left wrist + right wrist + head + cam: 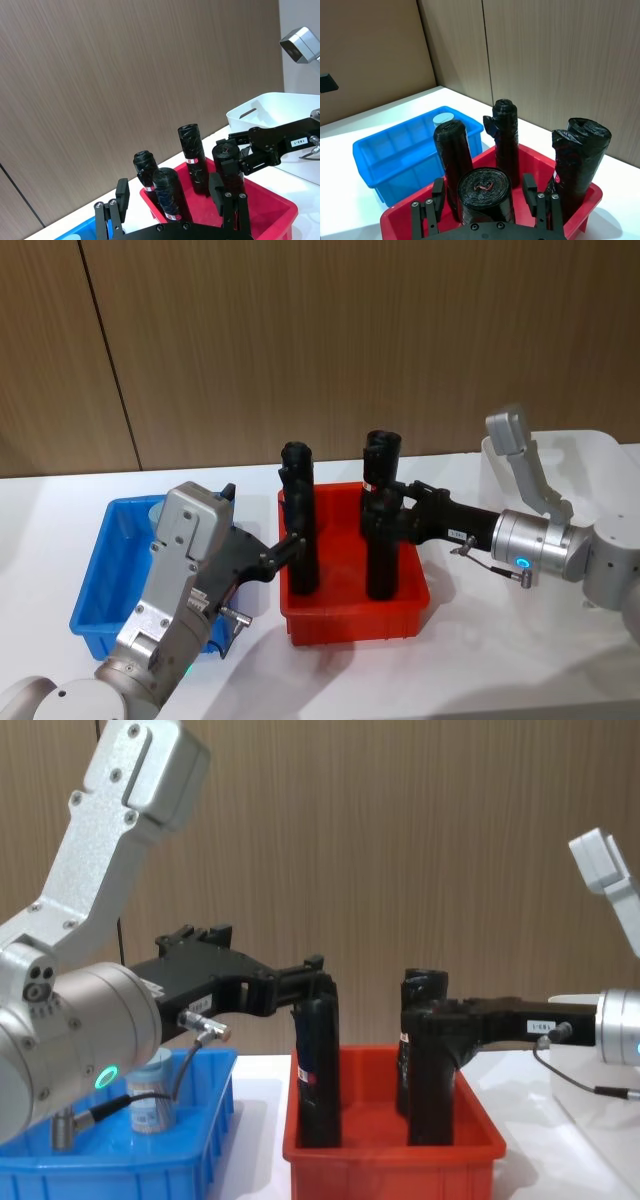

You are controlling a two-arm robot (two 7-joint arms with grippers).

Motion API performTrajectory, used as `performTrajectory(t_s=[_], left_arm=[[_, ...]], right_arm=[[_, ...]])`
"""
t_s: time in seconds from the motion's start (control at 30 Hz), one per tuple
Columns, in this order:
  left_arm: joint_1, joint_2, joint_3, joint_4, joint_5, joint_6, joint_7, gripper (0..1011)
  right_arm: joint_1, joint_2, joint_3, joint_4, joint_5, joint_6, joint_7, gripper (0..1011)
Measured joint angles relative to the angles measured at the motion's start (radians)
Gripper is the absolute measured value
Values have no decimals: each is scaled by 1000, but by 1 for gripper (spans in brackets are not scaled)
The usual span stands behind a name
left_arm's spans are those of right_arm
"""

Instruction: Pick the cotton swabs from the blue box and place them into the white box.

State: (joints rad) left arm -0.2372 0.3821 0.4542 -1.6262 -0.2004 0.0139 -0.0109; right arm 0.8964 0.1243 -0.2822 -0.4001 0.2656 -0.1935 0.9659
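Note:
One cotton swabs jar (152, 1095) stands in the blue box (100, 580) at the left; its pale lid (443, 119) shows in the right wrist view too. The white box (600, 455) sits at the far right, and its slot handle (248, 113) faces the left wrist camera. My left gripper (290, 545) is open over the red bin, its fingers (122, 192) standing either side of a black roll (167, 192). From the other side my right gripper (385, 515) is open as well, straddling another black roll (485, 192).
A red bin (355, 615) with several tall black rolls stands between the blue box and the white box. The left arm's body hangs over the right part of the blue box. A wood-panelled wall runs behind the white table.

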Motion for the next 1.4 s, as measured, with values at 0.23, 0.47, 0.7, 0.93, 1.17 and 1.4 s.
performTrajectory(t_s=[0.23,0.47,0.7,0.93,1.17,1.4], left_arm=[[0,0,0,0,0,0,0,1004],[0,0,0,0,0,0,0,1004],[0,0,0,0,0,0,0,1004],[0,0,0,0,0,0,0,1004],[0,0,0,0,0,0,0,1004],[0,0,0,0,0,0,0,1004]], right_arm=[[25,-8,-4,55,-3,-24,22,808],[38,-12,-6,81,-2,-41,37,619],[35,-10,-3,63,6,-49,46,553],[-20,7,5,-68,25,-17,40,547],[-87,32,16,-244,51,33,18,546],[-158,62,32,-439,76,91,-38,547]])
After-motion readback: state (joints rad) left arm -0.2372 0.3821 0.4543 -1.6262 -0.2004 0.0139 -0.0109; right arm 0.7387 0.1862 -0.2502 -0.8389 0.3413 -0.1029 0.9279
